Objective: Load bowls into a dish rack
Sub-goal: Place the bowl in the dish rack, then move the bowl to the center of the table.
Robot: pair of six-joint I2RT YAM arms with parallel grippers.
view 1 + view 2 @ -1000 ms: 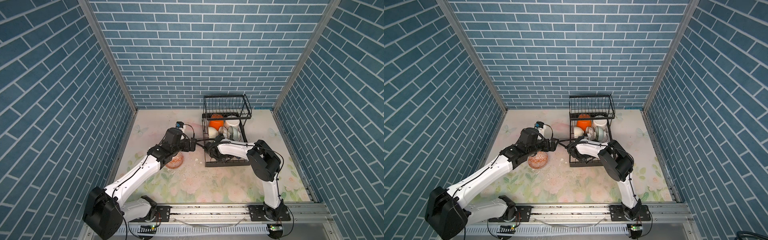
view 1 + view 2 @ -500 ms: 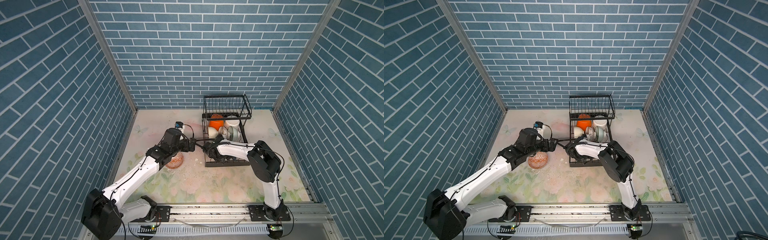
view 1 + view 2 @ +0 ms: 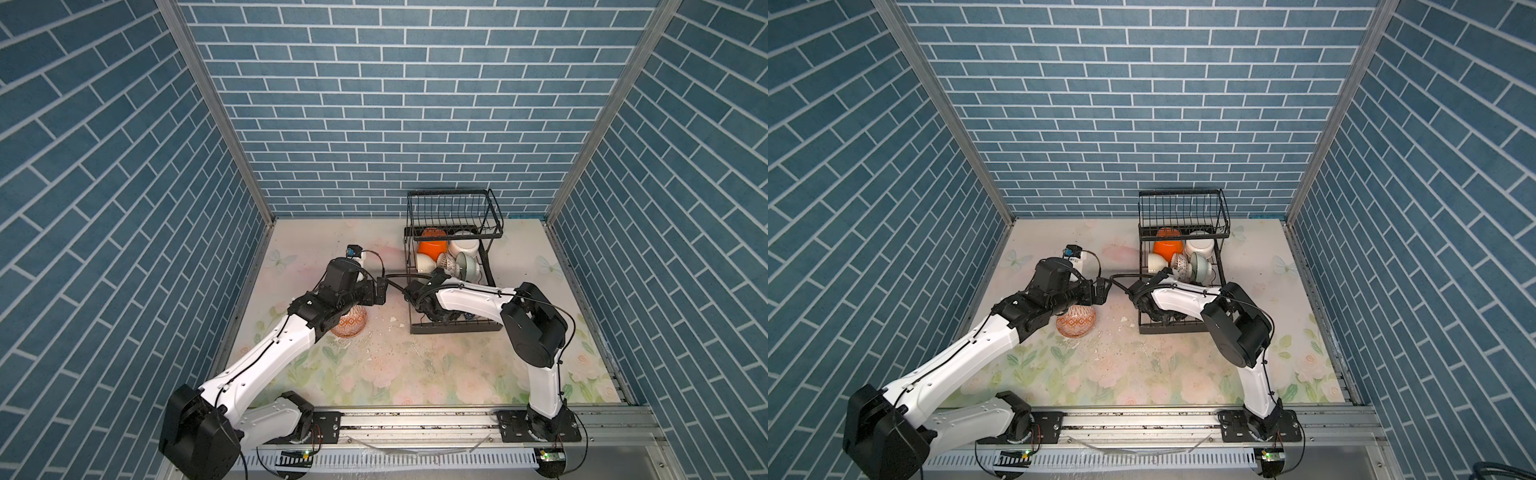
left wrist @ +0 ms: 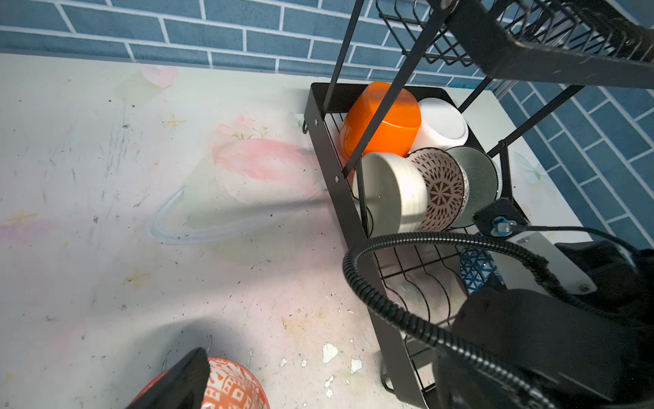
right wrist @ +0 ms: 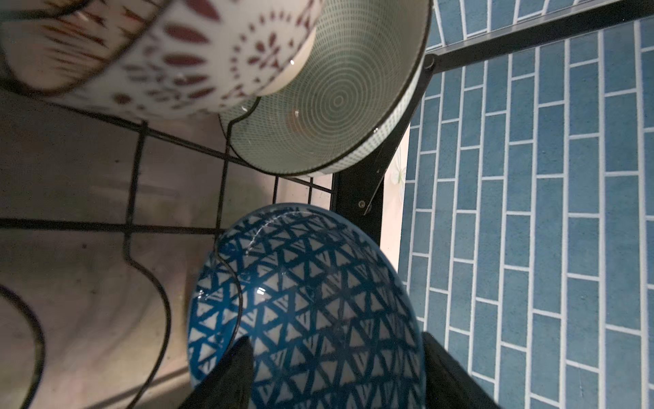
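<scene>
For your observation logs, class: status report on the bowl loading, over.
Left end effector open, empty. Right end effector open astride blue-and-white bowl, seated in dish rack. Orange patterned bowl on table under left arm.

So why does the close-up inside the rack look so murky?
Right wrist view: dim inside the dish rack, red-patterned bowl blurred, glare spots on the blue-and-white bowl. Left wrist view: brighter, soft shadow across the table. Top views: evenly lit, sharp.

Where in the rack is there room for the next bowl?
Free: the wire slots between the cream bowl and the lower tray's near end, beside the blue-and-white bowl, though the right gripper straddles that bowl. The upper basket looks bare too. Crowded: the far end, five bowls packed together.
</scene>
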